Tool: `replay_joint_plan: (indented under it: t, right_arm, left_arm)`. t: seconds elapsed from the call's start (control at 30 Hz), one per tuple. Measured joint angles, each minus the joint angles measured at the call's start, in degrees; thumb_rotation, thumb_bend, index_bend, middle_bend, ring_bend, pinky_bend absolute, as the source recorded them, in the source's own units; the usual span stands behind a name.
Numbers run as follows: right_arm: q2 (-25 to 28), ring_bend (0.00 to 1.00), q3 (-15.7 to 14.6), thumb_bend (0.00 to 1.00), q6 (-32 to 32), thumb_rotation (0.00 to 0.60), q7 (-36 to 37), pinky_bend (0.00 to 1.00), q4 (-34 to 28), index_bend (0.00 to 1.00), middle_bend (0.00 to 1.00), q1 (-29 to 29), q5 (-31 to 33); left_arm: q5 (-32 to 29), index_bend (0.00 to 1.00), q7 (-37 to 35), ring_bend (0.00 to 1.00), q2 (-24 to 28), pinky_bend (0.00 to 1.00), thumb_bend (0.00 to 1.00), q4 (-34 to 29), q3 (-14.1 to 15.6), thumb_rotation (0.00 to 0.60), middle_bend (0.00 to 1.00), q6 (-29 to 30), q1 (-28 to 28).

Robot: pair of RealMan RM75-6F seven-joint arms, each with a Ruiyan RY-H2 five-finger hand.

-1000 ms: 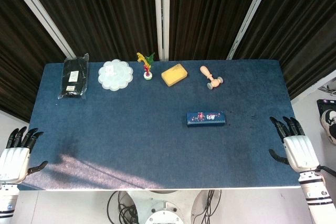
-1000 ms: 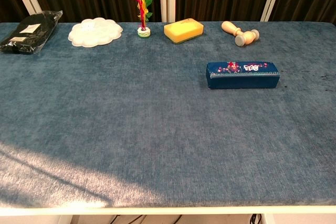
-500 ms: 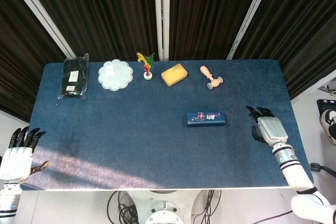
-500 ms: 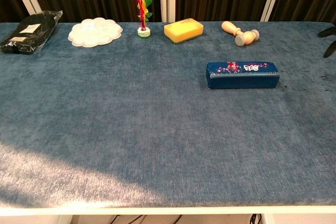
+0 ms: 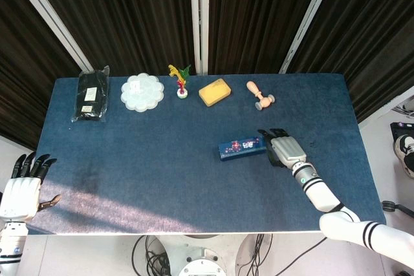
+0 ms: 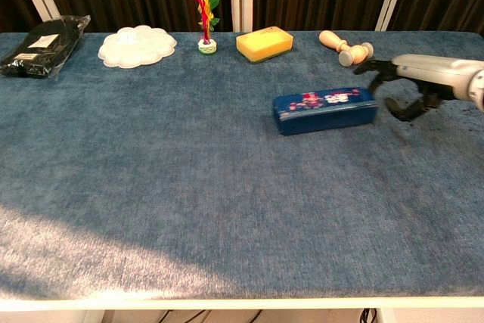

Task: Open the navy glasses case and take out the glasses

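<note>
One navy glasses case (image 5: 242,148) lies closed and slightly askew on the blue tabletop (image 5: 162,172), its printed lid too small to read. The right hand (image 5: 285,150) sits at its right end, fingers (image 6: 376,68) apart at the case's end, gripping nothing. The left hand (image 5: 22,189) hovers open off the tabletop's left edge, fingers spread.

The glasses case (image 5: 242,148) lies mid-table, the right hand (image 5: 286,150) touching its right end, sponge (image 5: 214,91) behind.
</note>
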Motion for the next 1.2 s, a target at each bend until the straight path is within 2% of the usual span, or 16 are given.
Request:
replay_joint_plan:
  t: [0.23, 0.27, 0.4, 0.47, 0.53, 0.67, 0.87, 1.07, 1.2]
  right_arm:
    - [-5.7, 0.04, 1.1, 0.64, -3.2, 0.6, -1.7, 0.0, -0.5, 0.0, 0.23, 6.9, -1.0]
    - [-6.9, 0.03, 1.2, 0.59, -3.8, 0.6, -2.2, 0.0, -0.5, 0.0, 0.21, 8.2, -1.1]
    - [-10.4, 0.0, 1.6, 0.26, -2.5, 0.6, -4.8, 0.0, -0.4, 0.0, 0.06, 10.4, -1.7]
    - [-11.9, 0.0, 1.7, 0.17, 0.7, 0.6, -6.5, 0.0, -0.6, 0.0, 0.01, 10.6, -2.4]
    - [-13.7, 0.0, 1.8, 0.15, 4.0, 0.6, -8.0, 0.0, -1.3, 0.0, 0.01, 10.7, -3.1]
    - [-16.2, 0.0, 1.4, 0.13, 7.9, 0.6, -9.4, 0.0, -3.8, 0.0, 0.12, 11.6, -4.6]
    - [-19.2, 0.0, -0.6, 0.18, 3.5, 0.6, -14.3, 0.0, -5.3, 0.0, 0.17, 15.2, -6.2]
    - [-23.6, 0.0, -1.2, 0.23, 1.8, 0.6, -20.6, 0.0, -3.3, 0.0, 0.19, 18.7, -3.1]
    - [-24.3, 0.0, -1.8, 0.25, 2.0, 0.6, -24.3, 0.0, -2.7, 0.0, 0.2, 19.6, -0.9]
  left_arm:
    - [0.2, 0.21, -0.9, 0.0, -0.3, 0.0, 0.0, 0.9, 0.1, 0.6, 0.12, 0.2, 0.1]
    - [0.2, 0.21, -1.1, 0.0, -0.3, 0.0, 0.0, 1.0, 0.2, 0.6, 0.12, 0.3, 0.2]
    - [0.3, 0.21, -1.9, 0.0, -0.4, 0.0, 0.0, 1.7, 0.3, 0.6, 0.12, 0.7, 0.5]
    - [0.3, 0.21, -2.3, 0.0, -0.4, 0.0, 0.0, 1.9, 0.4, 0.6, 0.12, 1.0, 0.7]
    - [0.4, 0.21, -2.8, 0.0, -0.5, 0.0, 0.0, 2.3, 0.5, 0.6, 0.12, 1.3, 0.9]
    - [0.6, 0.21, -3.7, 0.0, -0.9, 0.0, 0.0, 3.1, 0.8, 0.6, 0.12, 1.9, 1.5]
    - [0.7, 0.21, -4.3, 0.0, -1.0, 0.0, 0.0, 3.5, 1.1, 0.6, 0.12, 2.8, 2.3]
    - [1.3, 0.21, -4.6, 0.0, -0.7, 0.0, 0.0, 3.5, 1.2, 0.6, 0.12, 3.7, 2.8]
    - [1.2, 0.21, -5.0, 0.0, -0.6, 0.0, 0.0, 3.6, 1.3, 0.6, 0.12, 3.9, 3.1]
